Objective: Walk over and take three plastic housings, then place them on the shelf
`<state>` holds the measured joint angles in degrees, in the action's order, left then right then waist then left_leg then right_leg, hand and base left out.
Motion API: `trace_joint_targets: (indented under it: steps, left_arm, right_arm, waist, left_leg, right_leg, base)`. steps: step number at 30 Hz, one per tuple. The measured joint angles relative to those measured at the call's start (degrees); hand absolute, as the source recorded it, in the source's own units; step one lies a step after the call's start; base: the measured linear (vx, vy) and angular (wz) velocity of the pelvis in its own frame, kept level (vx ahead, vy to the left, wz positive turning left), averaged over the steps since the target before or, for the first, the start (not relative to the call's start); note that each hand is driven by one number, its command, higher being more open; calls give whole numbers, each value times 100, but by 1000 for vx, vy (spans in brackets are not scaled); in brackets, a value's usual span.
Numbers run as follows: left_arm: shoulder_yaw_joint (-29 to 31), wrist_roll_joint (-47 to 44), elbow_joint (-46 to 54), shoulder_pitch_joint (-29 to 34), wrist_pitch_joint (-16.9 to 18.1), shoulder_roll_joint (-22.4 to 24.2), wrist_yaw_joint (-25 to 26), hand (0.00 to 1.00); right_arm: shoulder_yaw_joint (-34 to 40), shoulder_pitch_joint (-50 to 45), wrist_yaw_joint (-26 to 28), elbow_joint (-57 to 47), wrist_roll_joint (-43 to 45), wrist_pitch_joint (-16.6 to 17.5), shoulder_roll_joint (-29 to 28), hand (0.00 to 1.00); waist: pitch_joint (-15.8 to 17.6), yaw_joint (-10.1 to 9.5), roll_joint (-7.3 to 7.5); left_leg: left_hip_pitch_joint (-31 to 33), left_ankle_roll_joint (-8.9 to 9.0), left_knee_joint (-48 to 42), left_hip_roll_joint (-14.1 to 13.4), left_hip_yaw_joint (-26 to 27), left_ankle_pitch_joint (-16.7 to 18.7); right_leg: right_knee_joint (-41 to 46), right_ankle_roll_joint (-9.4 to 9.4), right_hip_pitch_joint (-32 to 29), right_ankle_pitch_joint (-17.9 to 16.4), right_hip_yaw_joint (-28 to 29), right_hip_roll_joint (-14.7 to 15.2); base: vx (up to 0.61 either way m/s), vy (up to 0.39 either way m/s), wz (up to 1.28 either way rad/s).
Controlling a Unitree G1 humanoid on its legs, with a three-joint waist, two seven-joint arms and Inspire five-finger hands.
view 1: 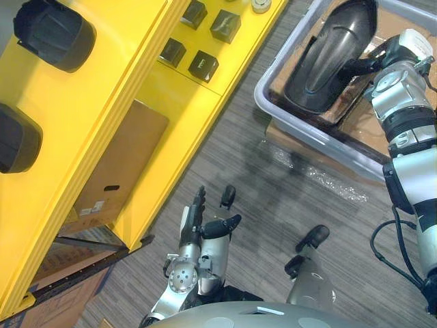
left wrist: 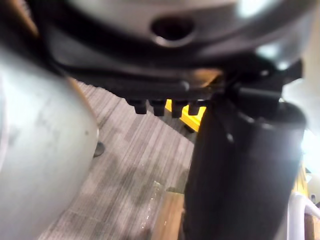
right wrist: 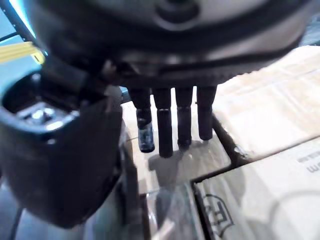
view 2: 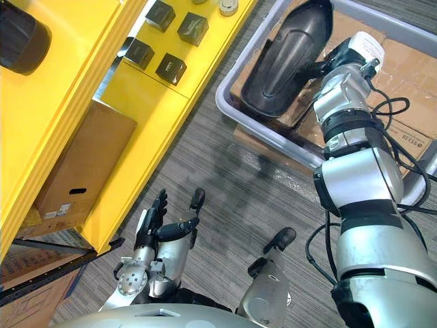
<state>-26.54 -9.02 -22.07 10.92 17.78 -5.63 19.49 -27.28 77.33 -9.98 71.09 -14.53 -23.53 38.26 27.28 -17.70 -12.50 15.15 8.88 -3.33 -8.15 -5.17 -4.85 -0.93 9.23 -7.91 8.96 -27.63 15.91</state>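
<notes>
Grey carpet; yellow shelf at nine o'clock, two housings on top; bin at one o'clock, housing inside; right hand by it, left hand at six, both loose, gripping nothing.

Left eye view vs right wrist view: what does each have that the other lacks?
Left eye view: yellow shelf bearing two black housings, open left hand above the floor, large housing in the grey bin. Right wrist view: that the right hand has straight fingers. Both: that hand and the cardboard boxes under it.
</notes>
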Motion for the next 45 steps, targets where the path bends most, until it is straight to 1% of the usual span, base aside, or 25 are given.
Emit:
trace_joint_targets:
  steps: [2,4,7,11,13,14,16,18,20,22,23,24,26,28,29,31,32,34,37,38,39,40,42,43,45]
  left_arm:
    - [-7,-3,-16,-13,12,0,-8,100]
    - [-10,-42,-56,-18,92,2,-21,100]
    - [-9,-45,-71,-25,94,4,-20,100]
    - [2,-45,-88,-25,95,4,-17,100]
    - [5,-44,-96,-25,97,3,-11,100]
    - [5,-44,-99,-24,97,-1,-4,100]
    - [6,-41,-102,-22,97,-11,13,100]
    - [5,-29,-96,-12,107,-19,83,100]
    - [8,-5,-81,-1,131,-23,157,100]
    - [57,44,-89,54,155,-27,348,100]
    - [96,45,-3,95,170,-31,550,100]
    - [196,42,286,178,199,-29,729,100]
    - [404,46,895,315,279,-35,929,100]
    - [730,76,1584,247,564,-65,1199,100]
    - [806,102,1761,243,641,-98,1266,100]
    - [1030,321,2261,217,855,-206,1434,100]
    - [1089,328,2444,168,874,-236,1441,100]
    - [1123,479,2533,46,876,-261,1499,100]
    - [1120,502,2729,-96,872,-273,1480,100]
    - [1120,502,2792,-205,864,-276,1452,100]
    - [1122,501,2895,-293,853,-289,1435,100]
    - [1118,501,2943,-355,849,-304,1414,100]
    - [1118,488,3022,-670,803,-391,1331,100]
    - [1121,257,3087,-890,715,-476,1173,100]
    - [1100,-243,3089,-1233,533,-535,828,100]
  right_arm:
    - [171,-62,150,126,49,-158,-42,0]
    - [304,-237,43,129,-7,-173,-50,0]
    - [365,-252,-16,229,-92,-172,-51,0]
    - [584,-361,-326,313,-81,-42,-46,0]
    - [763,-422,-498,343,-73,97,-45,0]
    - [867,-456,-636,344,-68,239,-45,0]
    - [943,-460,-739,436,-67,441,-28,0]
    - [979,-564,-913,509,-69,824,55,0]
    - [975,-612,-987,508,-69,1000,105,0]
    - [960,-670,-1173,505,-71,1308,153,0]
    - [892,-697,-1333,494,-74,1523,172,0]
    - [863,-779,-1518,424,-81,1717,232,0]
    - [869,-913,-1788,234,-80,1911,298,0]
    - [869,-1025,-2264,98,-84,2149,327,0]
    - [868,-1046,-2357,29,-87,2176,327,0]
    - [866,-1132,-2722,-257,-95,2258,362,0]
    - [865,-1137,-2906,-423,-99,2273,390,0]
    - [863,-1140,-3115,-699,-102,2278,393,0]
    - [861,-1165,-3321,-1119,-281,2281,392,0]
    - [858,-1184,-3418,-1268,-440,2288,392,0]
    - [854,-1203,-3498,-1411,-564,2305,370,0]
    - [854,-1229,-3550,-1490,-606,2311,366,0]
    - [855,-1326,-3717,-1593,-735,2383,307,0]
    - [860,-1361,-3751,-1594,-760,2386,125,0]
    - [881,-1440,-3762,-1727,-768,2385,-56,0]
  waist:
    - [-2,5,-3]
    - [-5,-16,-7]
    - [-11,-19,-16]
    - [-17,2,-25]
    - [-20,21,-28]
    - [-20,38,-28]
    - [-20,62,-28]
    - [-20,91,-28]
    - [-20,107,-28]
    - [-17,199,-24]
    - [-14,266,-20]
    - [-12,309,-18]
    - [0,391,1]
    - [6,463,17]
    - [4,493,36]
    - [37,574,113]
    - [52,636,138]
    - [43,691,186]
    - [43,775,246]
    - [45,792,256]
    - [44,857,258]
    - [43,868,261]
    - [26,909,294]
    - [-6,983,364]
    - [-38,1027,433]
  left_leg:
    - [-8,1,71,0,-11,-48]
    - [-1,3,85,4,-25,-60]
    - [0,3,85,5,-34,-61]
    - [2,2,85,10,-47,-64]
    - [3,2,85,10,-51,-64]
    - [2,2,85,11,-51,-64]
    - [2,2,85,12,-50,-64]
    - [-2,2,85,11,-41,-65]
    - [-5,1,85,11,-23,-67]
    - [-5,0,86,11,1,-74]
    - [-23,-2,105,7,5,-84]
    - [-78,-4,187,1,18,-125]
    - [-105,-5,226,-5,15,-148]
    - [-179,-2,275,-20,35,-169]
    - [-179,-2,275,-25,37,-169]
    - [-190,-2,276,-48,70,-169]
    - [-192,-2,277,-48,95,-169]
    - [-198,-2,280,-50,191,-169]
    - [-227,-2,281,-77,279,-168]
    - [-268,-2,284,-88,334,-168]
    - [-286,-2,284,-92,346,-168]
    - [-294,-2,284,-96,353,-168]
    - [-335,-1,286,-113,414,-167]
    - [-347,3,286,-135,440,-164]
    - [-359,5,281,-160,479,-164]
  right_leg:
    - [0,0,-9,0,-26,1]
    - [1,0,-14,0,-36,7]
    - [1,0,-6,0,-46,7]
    - [11,-1,1,-1,-56,10]
    - [18,-2,0,-1,-58,11]
    - [24,-4,-2,-3,-58,13]
    - [34,-10,-10,-7,-56,17]
    - [67,-14,-31,-9,-46,24]
    - [87,-15,-51,-9,-32,31]
    - [93,-16,-63,-8,-21,35]
    - [95,-16,-64,-7,-13,34]
    - [95,-18,-53,-6,-1,31]
    - [95,-20,-40,-4,-6,25]
    - [89,-26,4,1,8,13]
    - [86,-28,4,3,10,7]
    - [61,-54,-1,24,45,-20]
    - [21,-61,-3,64,69,-27]
    - [-91,-77,-8,151,136,-46]
    - [-209,-123,1,258,205,-97]
    - [-223,-130,3,270,256,-106]
    - [-223,-131,11,271,274,-111]
    - [-223,-139,12,277,280,-114]
    - [-224,-146,17,283,306,-129]
    - [-229,-162,16,295,336,-152]
    - [-249,-189,5,318,379,-178]
  base:
    - [-14,-19,6]
    - [-5,-11,3]
    - [0,-8,1]
    - [0,-4,1]
    - [0,0,0]
    - [0,0,0]
    - [-42,-20,-1]
    - [-45,-18,-3]
    - [-32,-12,-5]
    - [-41,-19,-5]
    - [-40,-28,-5]
    - [-39,-32,-2]
    - [-15,-14,0]
    - [-30,-28,-4]
    - [-30,-30,-4]
    - [-25,-35,-8]
    - [-23,-30,-10]
    - [-22,-22,-17]
    - [-24,-30,-19]
    - [-31,-29,-17]
    - [-36,-28,-15]
    - [-44,-25,-12]
    - [-52,-24,-12]
    - [-56,-30,-11]
    - [-38,-28,-11]
